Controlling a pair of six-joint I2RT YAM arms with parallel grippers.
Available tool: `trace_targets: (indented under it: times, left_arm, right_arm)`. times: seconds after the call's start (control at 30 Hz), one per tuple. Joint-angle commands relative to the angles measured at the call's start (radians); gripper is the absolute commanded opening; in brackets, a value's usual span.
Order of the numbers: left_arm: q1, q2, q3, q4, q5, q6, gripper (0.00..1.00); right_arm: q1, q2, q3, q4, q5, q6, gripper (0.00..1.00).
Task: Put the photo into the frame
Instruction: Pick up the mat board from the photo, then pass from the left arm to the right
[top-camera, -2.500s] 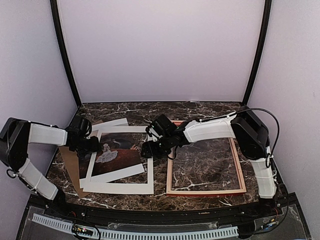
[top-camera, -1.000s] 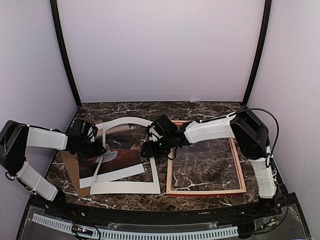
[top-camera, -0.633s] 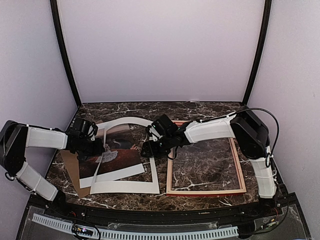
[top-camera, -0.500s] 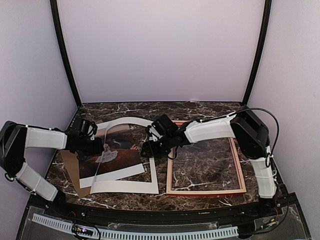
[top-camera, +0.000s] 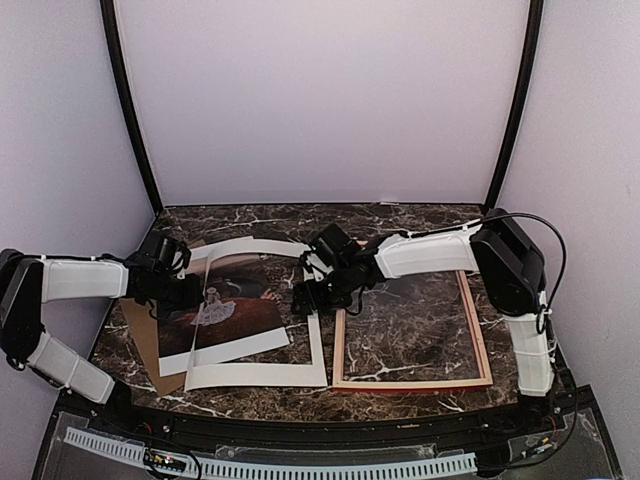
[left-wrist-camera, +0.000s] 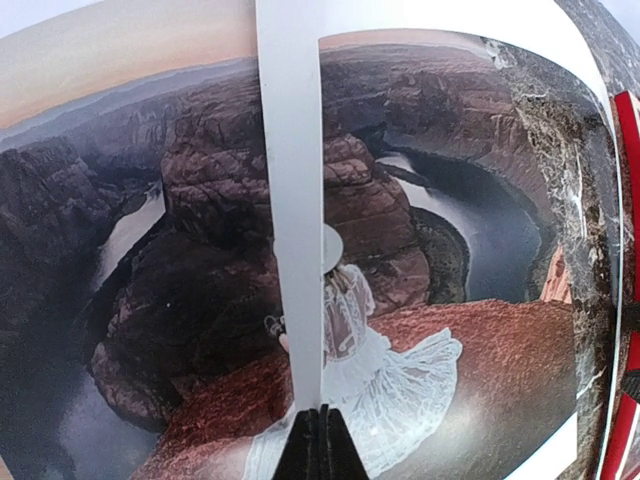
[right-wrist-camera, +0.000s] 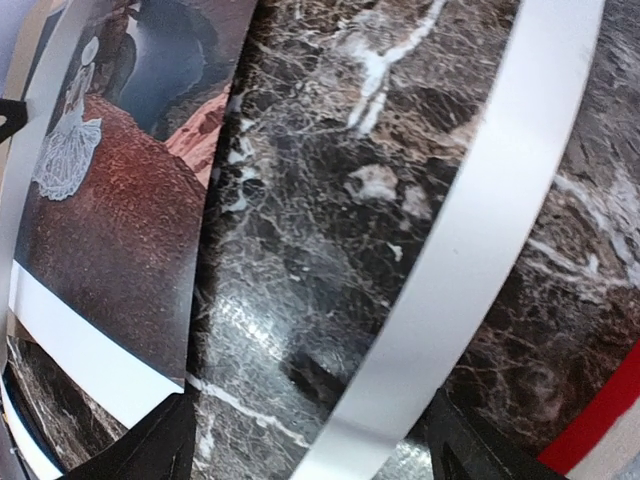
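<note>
- Left gripper: fingers pressed together, pinching the left rail of the white card mat with cut-out window; that rail is lifted.
- Large paper photo, a brown-red canyon scene with a white-dressed figure, lies flat directly beneath this gripper, on the left of the dark marble table.
- Photo's left part overlaps a plain brown backing board.
- Right gripper: fingers spread wide, the mat's right rail passing between them.
- Thin red rectangular frame lies flat just right of the mat, bare marble inside its rails.

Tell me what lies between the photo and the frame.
Between photo and frame: the white mat's right strip and bare marble table, in the top view.
</note>
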Motion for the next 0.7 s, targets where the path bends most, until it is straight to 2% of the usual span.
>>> trace_targets:
  times: [0.0, 0.3, 0.67]
  left_arm:
    - [-0.005, -0.066, 0.038, -0.050, -0.021, -0.007, 0.00]
    - [-0.005, -0.099, 0.046, -0.065, -0.028, -0.011, 0.00]
    - [-0.011, -0.113, 0.035, -0.057, -0.034, -0.021, 0.00]
  right_arm:
    - [-0.017, -0.078, 0.013, -0.063, 0.049, -0.018, 0.82]
    - [-0.041, -0.153, -0.021, -0.067, 0.060, -0.026, 0.86]
    - [-0.060, -0.189, -0.097, 0.090, -0.143, 0.038, 0.75]
